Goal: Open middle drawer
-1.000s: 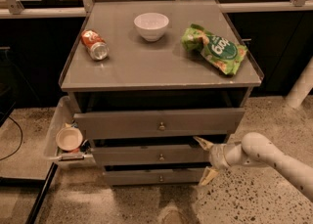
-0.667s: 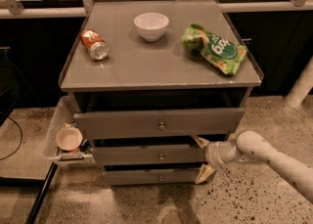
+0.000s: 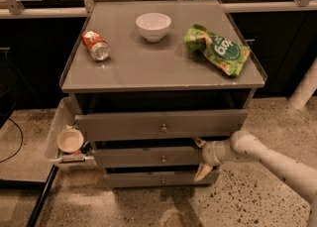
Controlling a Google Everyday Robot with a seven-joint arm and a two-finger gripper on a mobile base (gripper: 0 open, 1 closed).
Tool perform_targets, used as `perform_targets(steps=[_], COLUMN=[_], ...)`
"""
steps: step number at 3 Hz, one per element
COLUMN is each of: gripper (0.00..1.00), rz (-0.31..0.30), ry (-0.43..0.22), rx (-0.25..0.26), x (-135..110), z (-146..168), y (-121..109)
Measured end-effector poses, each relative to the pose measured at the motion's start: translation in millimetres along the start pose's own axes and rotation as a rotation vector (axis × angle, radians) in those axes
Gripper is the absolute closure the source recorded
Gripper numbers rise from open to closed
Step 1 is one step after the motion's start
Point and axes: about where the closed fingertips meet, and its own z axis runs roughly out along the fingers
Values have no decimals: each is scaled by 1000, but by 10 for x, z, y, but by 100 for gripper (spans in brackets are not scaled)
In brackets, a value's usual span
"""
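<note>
The middle drawer (image 3: 143, 156) is a grey flat front with a small round knob (image 3: 163, 159) at its centre, set between a taller top drawer (image 3: 124, 124) and a slim bottom drawer (image 3: 138, 179). My gripper (image 3: 201, 157) is at the right end of the middle drawer front, coming in from the right on a white arm (image 3: 267, 156). Its fingers are spread. One fingertip (image 3: 199, 143) is above the front's right end, the other (image 3: 203, 172) is below it. The drawer's inside is hidden.
On the cabinet top (image 3: 148, 67) lie a tipped soda can (image 3: 96, 45), a white bowl (image 3: 153, 25) and a green snack bag (image 3: 218, 48). A side tray (image 3: 54, 132) on the left holds a small bowl (image 3: 70, 140). The top drawer stands out a little. A white post (image 3: 304, 89) stands at the right.
My gripper and arm have moved a little to the left, closer onto the right end of the middle drawer front. The drawers look unmoved.
</note>
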Motion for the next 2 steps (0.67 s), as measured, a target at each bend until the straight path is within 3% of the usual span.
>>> perform_targets(steps=[1, 2], gripper=[0, 18], rz=[3, 3], ry=[-3, -3], rx=[2, 3], x=[63, 65], z=[75, 76], y=[-35, -38])
